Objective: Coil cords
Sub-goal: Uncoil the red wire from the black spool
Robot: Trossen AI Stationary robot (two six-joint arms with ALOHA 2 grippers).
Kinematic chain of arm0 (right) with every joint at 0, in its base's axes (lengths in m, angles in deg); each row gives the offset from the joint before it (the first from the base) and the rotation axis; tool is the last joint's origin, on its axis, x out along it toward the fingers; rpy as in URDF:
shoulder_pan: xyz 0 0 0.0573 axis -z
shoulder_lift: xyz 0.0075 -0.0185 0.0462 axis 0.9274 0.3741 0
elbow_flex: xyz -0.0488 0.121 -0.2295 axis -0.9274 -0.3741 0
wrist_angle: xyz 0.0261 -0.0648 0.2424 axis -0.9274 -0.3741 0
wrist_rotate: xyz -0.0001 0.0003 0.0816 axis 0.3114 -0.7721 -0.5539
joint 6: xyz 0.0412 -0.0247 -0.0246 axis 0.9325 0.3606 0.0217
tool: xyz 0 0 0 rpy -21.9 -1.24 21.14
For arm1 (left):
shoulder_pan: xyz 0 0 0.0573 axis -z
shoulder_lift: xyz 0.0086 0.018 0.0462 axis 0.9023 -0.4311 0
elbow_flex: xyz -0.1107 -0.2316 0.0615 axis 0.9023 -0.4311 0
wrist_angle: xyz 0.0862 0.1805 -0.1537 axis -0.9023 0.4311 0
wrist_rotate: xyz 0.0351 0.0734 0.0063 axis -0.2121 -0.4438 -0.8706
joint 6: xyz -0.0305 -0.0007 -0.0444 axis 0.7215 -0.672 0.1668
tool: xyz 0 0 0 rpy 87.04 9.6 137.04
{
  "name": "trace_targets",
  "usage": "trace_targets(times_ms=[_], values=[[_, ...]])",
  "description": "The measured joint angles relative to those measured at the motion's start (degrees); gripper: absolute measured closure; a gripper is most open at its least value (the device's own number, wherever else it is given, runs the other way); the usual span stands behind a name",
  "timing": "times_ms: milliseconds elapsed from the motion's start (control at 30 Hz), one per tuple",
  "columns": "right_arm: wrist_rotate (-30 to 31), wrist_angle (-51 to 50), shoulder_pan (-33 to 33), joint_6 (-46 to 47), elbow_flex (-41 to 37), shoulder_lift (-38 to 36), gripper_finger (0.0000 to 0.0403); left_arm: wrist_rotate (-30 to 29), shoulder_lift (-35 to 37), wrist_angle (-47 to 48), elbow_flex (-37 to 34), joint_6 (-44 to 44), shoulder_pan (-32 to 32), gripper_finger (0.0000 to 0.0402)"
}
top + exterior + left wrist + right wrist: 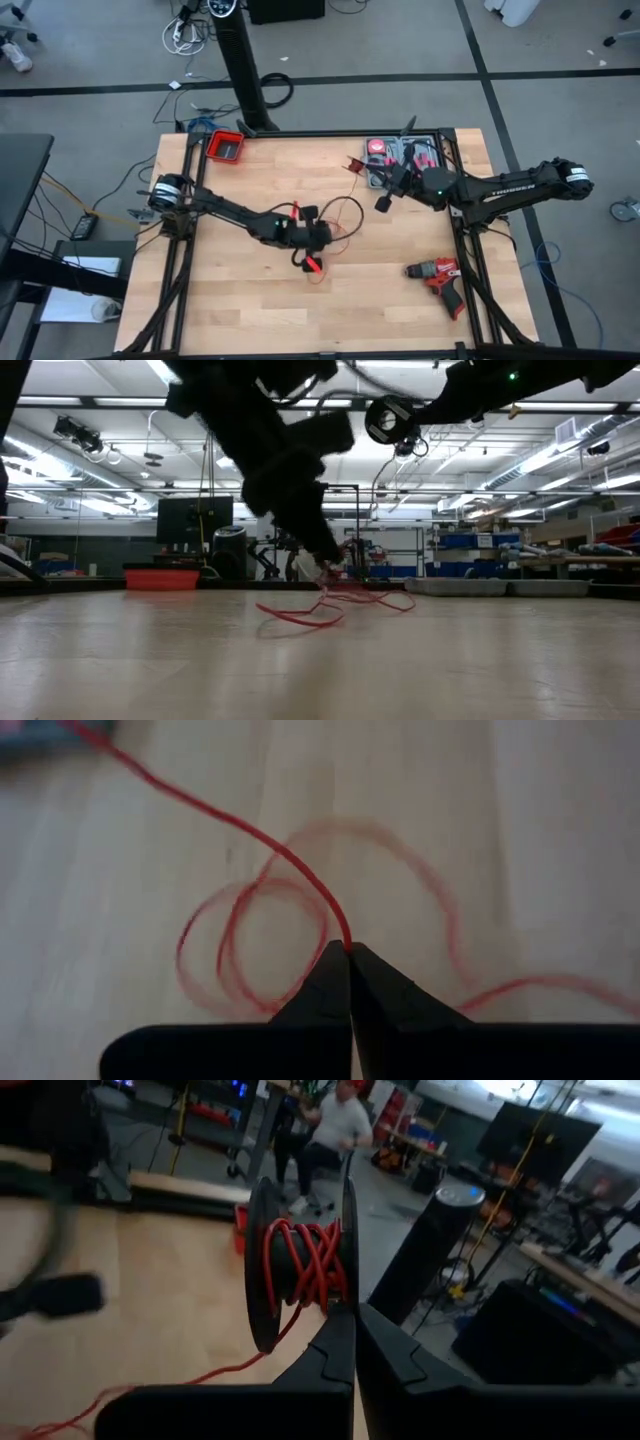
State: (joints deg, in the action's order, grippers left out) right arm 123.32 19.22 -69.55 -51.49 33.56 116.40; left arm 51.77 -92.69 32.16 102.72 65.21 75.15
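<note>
The cord is a thin red wire. Part of it lies in loose loops (250, 950) on the wooden table's middle (340, 215), and the rest is wound on a black spool (300, 1265). My left gripper (347, 952) is low over the loops, slanting down, and is shut on the wire. My right gripper (345, 1320) is shut on the spool, which it keeps in the air (390, 420) above the table's far right part (384, 202). A strand (215, 1373) runs from the spool down toward the table. My left gripper pinches a single strand of the red wire (343, 935) between its two fingertips, slanting down from the table's left. From the tips the strand rises away toward the spool side; the loops beside it lie slack on the table. My right gripper pinches the spool at the edge of one flange (348, 1295) between its fingers, roughly level from the table's right. The spool is lifted clear, its axis lying across the fingers.
A red bin (226, 147) stands at the far left corner, and a tray of tools (400, 155) at the far right. A red drill (440, 275) lies near the right front. Beyond the table a person (335, 1125) sits.
</note>
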Motion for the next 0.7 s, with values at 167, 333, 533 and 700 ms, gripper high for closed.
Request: trace_targets(times_ms=[167,333,533,700], values=[[-1.9,-5.8,-0.5,4.7,0.0,0.0,0.0403,-0.6,5.2,-1.9,-5.3,1.6,-2.1,0.0401],[-9.2,-9.8,-1.1,8.7,0.0,0.1,0.0403,-5.5,14.2,-1.4,-10.6,1.6,-4.2,0.0401],[-20.3,-10.9,-0.9,12.8,-2.4,1.4,0.0403,-10.5,23.0,-0.2,-13.2,0.6,-5.4,0.0401],[-23.9,-7.5,1.1,14.0,-6.5,3.0,0.0403,-15.2,26.0,-1.5,-13.2,-0.2,-5.5,0.0395]])
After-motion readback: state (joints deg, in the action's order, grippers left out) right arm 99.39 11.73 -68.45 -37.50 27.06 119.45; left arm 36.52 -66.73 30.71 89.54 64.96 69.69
